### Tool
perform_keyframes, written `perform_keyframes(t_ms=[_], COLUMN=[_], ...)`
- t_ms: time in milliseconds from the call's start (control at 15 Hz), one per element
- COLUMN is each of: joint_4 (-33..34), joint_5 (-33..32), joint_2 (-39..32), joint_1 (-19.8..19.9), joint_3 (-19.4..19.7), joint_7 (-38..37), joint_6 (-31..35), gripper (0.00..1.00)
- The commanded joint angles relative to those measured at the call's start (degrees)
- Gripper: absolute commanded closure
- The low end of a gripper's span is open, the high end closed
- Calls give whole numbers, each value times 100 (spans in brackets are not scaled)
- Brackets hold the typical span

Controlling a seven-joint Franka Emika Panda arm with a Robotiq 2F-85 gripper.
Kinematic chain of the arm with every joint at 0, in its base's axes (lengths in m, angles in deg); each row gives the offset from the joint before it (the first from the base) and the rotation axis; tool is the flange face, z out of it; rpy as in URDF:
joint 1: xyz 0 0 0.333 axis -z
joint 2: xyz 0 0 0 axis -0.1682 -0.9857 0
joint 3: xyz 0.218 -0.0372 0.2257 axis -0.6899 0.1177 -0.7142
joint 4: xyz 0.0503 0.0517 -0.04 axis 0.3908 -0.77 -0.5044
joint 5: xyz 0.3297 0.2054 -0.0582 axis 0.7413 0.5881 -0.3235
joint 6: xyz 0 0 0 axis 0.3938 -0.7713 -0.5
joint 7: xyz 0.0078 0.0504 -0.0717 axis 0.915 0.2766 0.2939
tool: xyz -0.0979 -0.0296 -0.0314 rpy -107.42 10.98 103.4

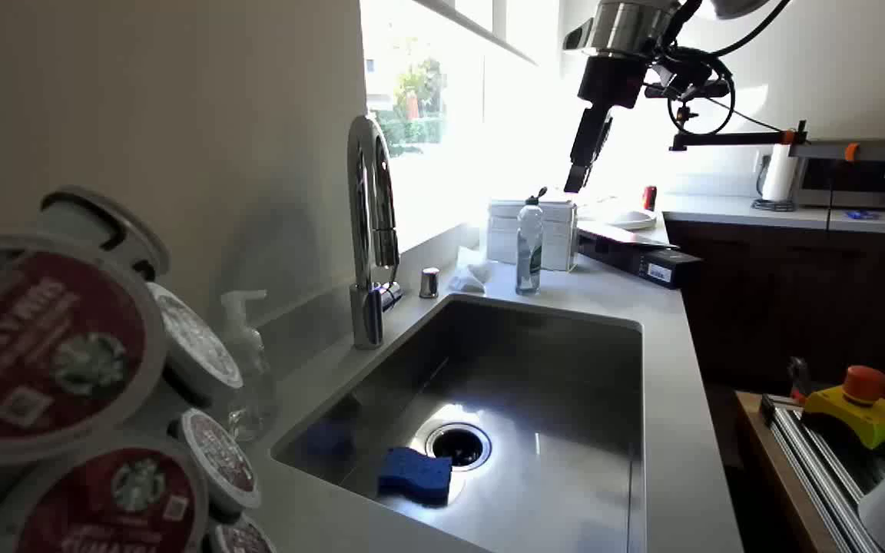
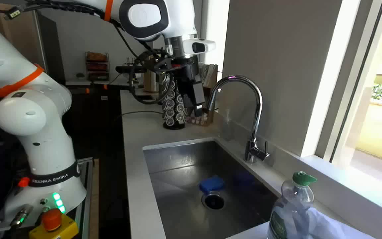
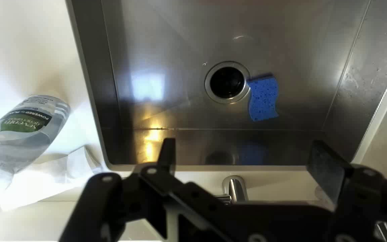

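Blue sponge (image 3: pixel 263 99) is supported by the sink floor (image 3: pixel 180 43) beside the drain (image 3: pixel 227 82); the tool (image 3: pixel 246 156) is spread, nothing gripped.

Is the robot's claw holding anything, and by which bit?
Nothing is held. The claw is open and empty, and the blue sponge lies below it in the sink.

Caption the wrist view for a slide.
Looking past an open black gripper into a rectangular steel sink: wavy blue sponge beside the round drain.
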Motion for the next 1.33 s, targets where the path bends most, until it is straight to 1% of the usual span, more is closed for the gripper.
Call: perform_keyframes(t_ms=[0, 467, 533, 733, 933, 1000, 1200, 1267], joint_4=[13, 13, 129, 707, 1426, 1649, 2111, 2237], joint_5=[35, 35, 15, -82, -65, -65, 29, -46], joint_2=[-8, -8, -121, -632, -1210, -1365, -1659, -1741], joint_1=[48, 48, -23, -384, -779, -880, -1080, -1103], joint_3=[-43, -43, -100, -418, -736, -789, -973, -1062], joint_7=[27, 27, 66, 366, 693, 869, 1076, 1086], joint_6=[-15, -15, 2, -44, -69, -106, -206, -306], gripper=[0, 0, 0, 0, 0, 0, 0, 0])
